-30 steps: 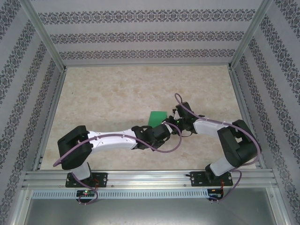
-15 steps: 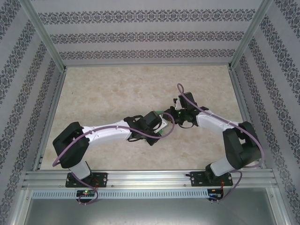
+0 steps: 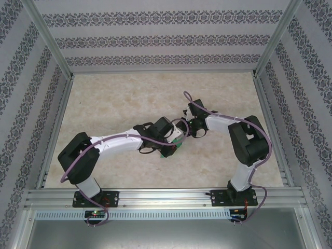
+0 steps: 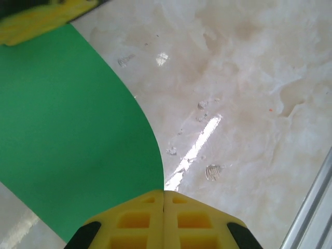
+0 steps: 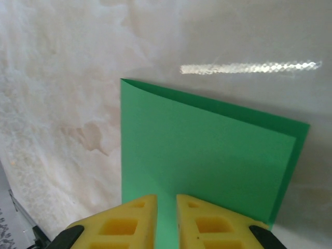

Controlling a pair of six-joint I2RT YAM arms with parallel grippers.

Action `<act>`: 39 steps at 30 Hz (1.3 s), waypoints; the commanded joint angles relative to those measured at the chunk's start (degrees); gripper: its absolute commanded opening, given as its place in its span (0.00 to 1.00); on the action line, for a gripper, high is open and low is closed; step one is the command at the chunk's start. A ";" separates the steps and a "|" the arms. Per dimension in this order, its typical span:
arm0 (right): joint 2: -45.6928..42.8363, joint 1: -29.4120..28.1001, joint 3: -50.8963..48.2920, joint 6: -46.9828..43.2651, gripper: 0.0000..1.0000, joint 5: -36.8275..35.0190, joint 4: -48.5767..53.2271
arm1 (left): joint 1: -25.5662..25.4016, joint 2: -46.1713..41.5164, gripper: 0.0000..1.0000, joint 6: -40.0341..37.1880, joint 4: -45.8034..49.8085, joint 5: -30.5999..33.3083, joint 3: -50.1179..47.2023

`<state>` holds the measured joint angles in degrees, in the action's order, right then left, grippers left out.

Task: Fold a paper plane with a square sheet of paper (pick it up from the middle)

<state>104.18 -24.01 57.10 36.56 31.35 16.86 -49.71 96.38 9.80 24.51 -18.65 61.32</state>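
- Green paper sheet (image 4: 67, 129): folded over, top layer's edge set back from lower one's; lies approx mid counter (image 4: 244, 78), betw. the two arms' tips.
- L tool (image 4: 164, 202): fingers pressed tight together, sheet's curved edge runs into the seam, so pinched there.
- R tool (image 5: 166, 202): narrow slit betw. fingers, green showing thru; gripping or not, can't tell.
- Sheet bowed on L side, not flat.

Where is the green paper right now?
Seen from above, the green paper is near the table's middle, pinched in the left gripper, with the right gripper right beside it.
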 commanded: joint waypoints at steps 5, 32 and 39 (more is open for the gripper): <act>3.83 -0.69 1.45 -4.29 0.18 -0.68 1.92 | 4.77 5.15 0.00 0.64 -2.15 -8.80 1.72; 3.49 -0.38 0.34 -4.76 0.19 -1.04 1.95 | 9.16 9.88 0.01 -2.53 2.81 -2.80 6.15; 3.48 -0.49 0.33 -4.45 0.20 -0.50 1.67 | 9.28 10.73 0.00 -2.67 2.70 -0.72 6.27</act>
<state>107.18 -24.01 57.71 32.84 31.73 17.96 -41.21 106.13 8.71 26.04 -21.26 65.98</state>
